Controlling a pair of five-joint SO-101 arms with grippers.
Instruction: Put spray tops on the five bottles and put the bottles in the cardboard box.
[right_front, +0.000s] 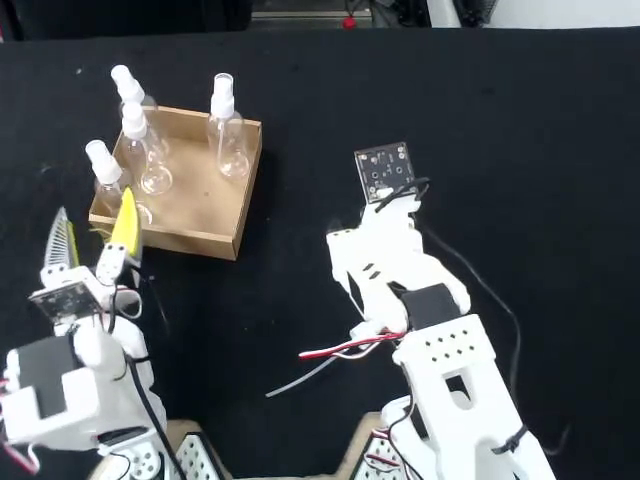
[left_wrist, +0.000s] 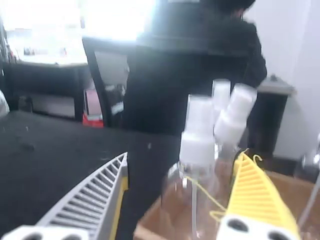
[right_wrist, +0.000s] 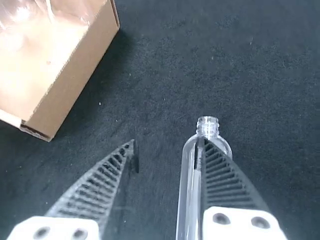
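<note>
1. The step in hand, as I read it, is the fifth bottle. The right gripper (right_wrist: 167, 143) stands about half open, and the uncapped bottle (right_wrist: 189, 185) lies along the inside of one finger, with the other finger well apart from it. Nothing is clamped.
2. To do it well, I'd close gently on the body below the shoulder. That keeps the threaded neck free, so a spray top can go on straight. The clear wall looks slick and round, so a squeeze off its middle may roll it out.
3. That bottle is over the black table (right_front: 450, 120), near one corner of the cardboard box (right_wrist: 70, 75) but outside it. Whether it rests on the cloth I cannot tell.
4. It looks clear, slim and empty, with rounded shoulders and an open ribbed mouth.
5. The left gripper (right_front: 96, 203) hangs released at the box's near left corner. It is close to the nearest of four capped bottles (right_front: 228, 140), which stand upright inside the box.
</note>
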